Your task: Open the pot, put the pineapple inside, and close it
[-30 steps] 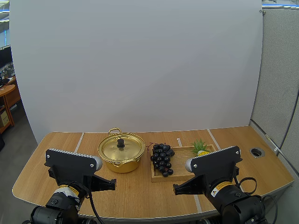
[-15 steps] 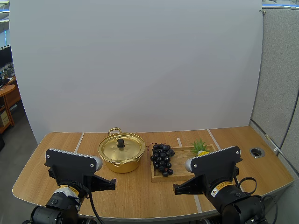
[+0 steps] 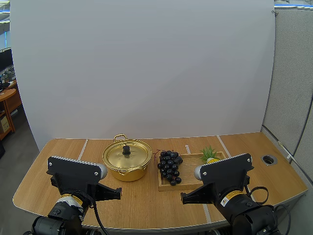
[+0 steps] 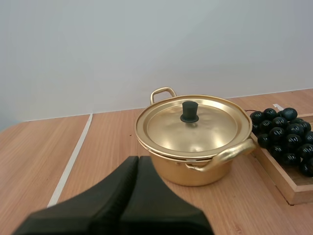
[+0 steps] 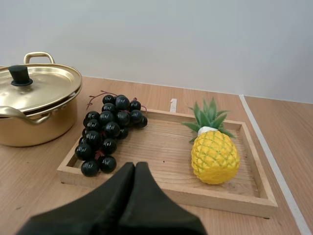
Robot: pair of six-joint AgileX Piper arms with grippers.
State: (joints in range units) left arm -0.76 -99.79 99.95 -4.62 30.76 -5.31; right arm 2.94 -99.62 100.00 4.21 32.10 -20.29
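A gold pot [image 3: 127, 160] with its lid [image 4: 191, 126] on and a black knob [image 4: 190, 111] stands mid-table. To its right a wooden tray [image 3: 188, 181] holds a bunch of dark grapes [image 5: 108, 128] and a small yellow pineapple [image 5: 213, 149] with green leaves. My left gripper [image 4: 138, 160] is shut, its fingers together as one wedge, short of the pot's near side. My right gripper [image 5: 135, 166] is shut too, just before the tray's near rim, between grapes and pineapple. In the high view the pineapple [image 3: 211, 156] is partly hidden behind my right arm.
The pot [image 5: 34, 105] sits close to the tray's left end, with its handles at the front and back. A white tape line [image 4: 72, 159] runs along the table left of the pot. Another line [image 5: 266, 151] runs right of the tray. A round hole [image 3: 269, 159] sits at the table's far right.
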